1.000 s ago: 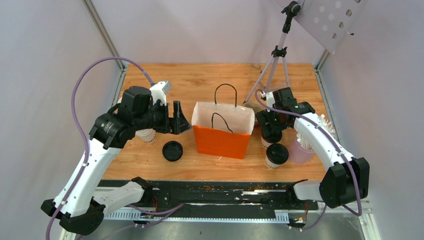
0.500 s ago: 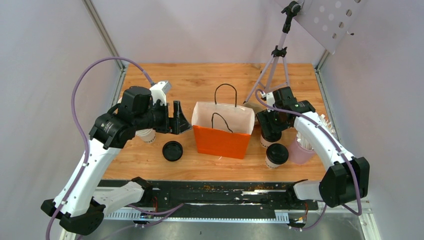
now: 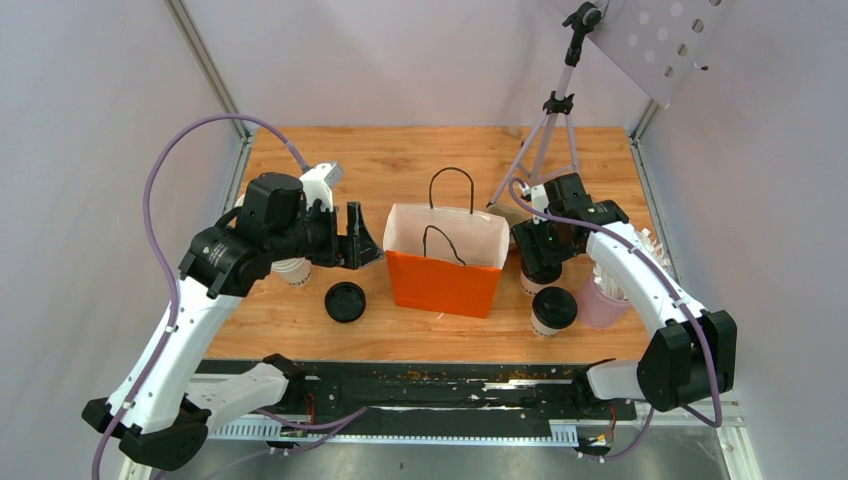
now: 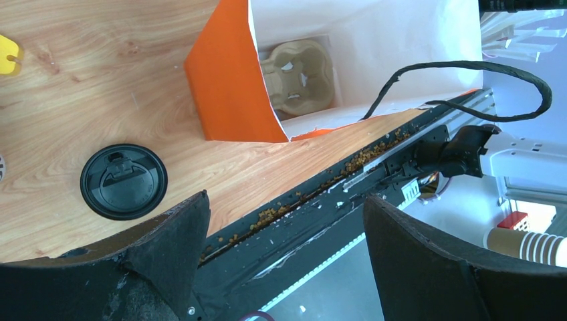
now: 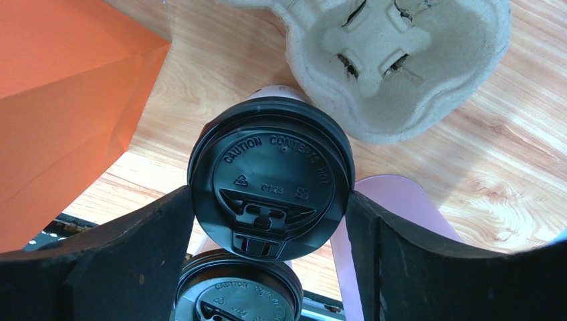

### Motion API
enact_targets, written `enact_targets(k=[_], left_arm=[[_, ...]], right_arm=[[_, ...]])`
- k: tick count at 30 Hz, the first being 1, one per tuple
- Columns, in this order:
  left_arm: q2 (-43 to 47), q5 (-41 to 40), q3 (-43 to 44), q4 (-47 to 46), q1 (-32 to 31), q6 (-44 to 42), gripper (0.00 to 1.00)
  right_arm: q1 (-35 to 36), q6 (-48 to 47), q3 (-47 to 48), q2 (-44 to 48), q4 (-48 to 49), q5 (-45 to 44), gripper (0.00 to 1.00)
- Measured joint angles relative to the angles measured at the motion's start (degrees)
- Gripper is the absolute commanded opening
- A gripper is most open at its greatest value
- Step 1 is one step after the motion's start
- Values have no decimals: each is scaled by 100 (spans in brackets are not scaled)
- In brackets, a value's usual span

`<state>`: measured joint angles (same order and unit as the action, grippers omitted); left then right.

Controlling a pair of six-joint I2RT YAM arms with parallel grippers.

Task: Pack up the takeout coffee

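Nearest, low and right of centre in the overhead view, one lidded cup (image 3: 553,310) stands on the wooden table (image 3: 400,165), untouched, just beside a pink container (image 3: 603,305). Directly behind it the right gripper (image 5: 270,207) straddles the second lidded cup (image 5: 271,177), jaws spread wide with a pad at each side of the black lid. Whether they press it yet I cannot tell, and the cup sits on the wood. So the step in hand looks like the grasp. Next comes closing firmly, a straight lift, then a carry left over the orange bag (image 3: 443,283) and down into the pulp carrier (image 4: 297,70) at its bottom. At centre left the left gripper (image 4: 284,214) hangs open and empty beside the bag – a loose lid (image 3: 345,301) lies below it.
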<state>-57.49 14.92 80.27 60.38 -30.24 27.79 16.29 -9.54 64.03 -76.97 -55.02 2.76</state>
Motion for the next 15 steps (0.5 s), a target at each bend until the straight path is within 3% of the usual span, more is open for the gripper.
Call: enact_targets(k=[15], left_arm=[[-35,-15,0,0,-2,0,91]], right_arm=[[0,24,0,26,-42,-13,74]])
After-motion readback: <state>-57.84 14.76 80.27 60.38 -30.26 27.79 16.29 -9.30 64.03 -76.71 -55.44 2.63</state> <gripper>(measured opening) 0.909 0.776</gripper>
